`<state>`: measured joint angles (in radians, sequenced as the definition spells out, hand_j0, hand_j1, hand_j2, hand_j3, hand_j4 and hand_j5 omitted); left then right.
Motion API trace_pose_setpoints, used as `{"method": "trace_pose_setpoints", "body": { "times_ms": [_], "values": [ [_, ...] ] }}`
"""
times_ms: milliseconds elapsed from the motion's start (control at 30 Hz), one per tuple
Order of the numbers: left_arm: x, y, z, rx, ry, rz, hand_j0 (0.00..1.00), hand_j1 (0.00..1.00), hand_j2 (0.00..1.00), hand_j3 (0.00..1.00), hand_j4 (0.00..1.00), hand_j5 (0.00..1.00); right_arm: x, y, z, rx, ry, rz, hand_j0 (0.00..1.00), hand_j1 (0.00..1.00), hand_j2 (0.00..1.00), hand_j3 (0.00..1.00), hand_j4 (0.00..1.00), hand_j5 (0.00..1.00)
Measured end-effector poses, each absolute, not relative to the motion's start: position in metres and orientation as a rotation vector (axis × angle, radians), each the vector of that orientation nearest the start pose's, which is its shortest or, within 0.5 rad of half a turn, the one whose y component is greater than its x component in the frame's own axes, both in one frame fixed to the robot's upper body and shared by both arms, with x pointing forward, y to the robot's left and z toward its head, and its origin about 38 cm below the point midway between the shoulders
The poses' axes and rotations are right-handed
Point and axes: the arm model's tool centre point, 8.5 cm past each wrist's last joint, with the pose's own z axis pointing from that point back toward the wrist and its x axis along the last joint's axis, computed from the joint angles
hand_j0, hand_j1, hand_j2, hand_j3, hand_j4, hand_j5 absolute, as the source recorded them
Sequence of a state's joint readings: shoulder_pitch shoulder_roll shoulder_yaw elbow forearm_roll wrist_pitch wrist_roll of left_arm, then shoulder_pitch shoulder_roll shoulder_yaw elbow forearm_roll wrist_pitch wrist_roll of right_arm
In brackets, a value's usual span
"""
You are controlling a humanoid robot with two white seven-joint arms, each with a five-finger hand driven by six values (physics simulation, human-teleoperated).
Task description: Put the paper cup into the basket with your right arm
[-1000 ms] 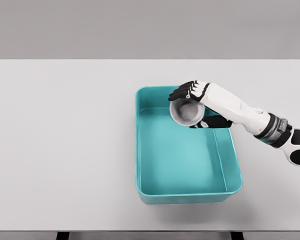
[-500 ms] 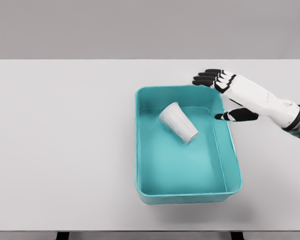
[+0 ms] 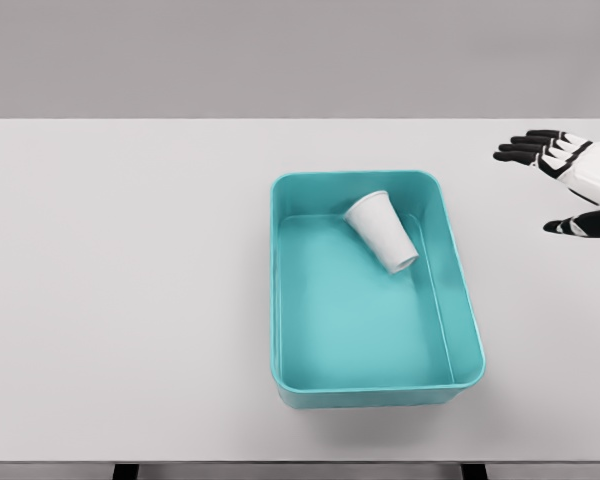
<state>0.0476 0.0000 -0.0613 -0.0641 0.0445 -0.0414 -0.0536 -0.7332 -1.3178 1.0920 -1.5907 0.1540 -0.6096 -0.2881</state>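
Lying on its side in the basket (image 3: 460,300), the paper cup (image 3: 382,231) angles rim-up-left, right hand (image 3: 572,180) spread empty.

Plain white surface (image 3: 130,300) spans almost the full width of the head view, far edge straight against a grey backdrop, dark legs showing under the near edge. One teal rectangular basket (image 3: 279,300) sits directly on it, right of centre, long side running front to back, nearer the front edge.

Only the basket (image 3: 376,290) stands on the table (image 3: 130,280).
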Motion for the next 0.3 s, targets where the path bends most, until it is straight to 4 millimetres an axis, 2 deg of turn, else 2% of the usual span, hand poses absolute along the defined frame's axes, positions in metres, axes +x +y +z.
{"method": "trace_pose_setpoints", "body": {
  "times_ms": [300],
  "values": [
    [-0.0070,0.2658,-0.2631,0.030,-0.051,-0.019,1.00,1.00,1.00,1.00,1.00,1.00,0.3637,-0.3974,0.2502,-0.522,-1.747,1.687,1.00,1.00,1.00,1.00,1.00,1.00]
  ]
}}
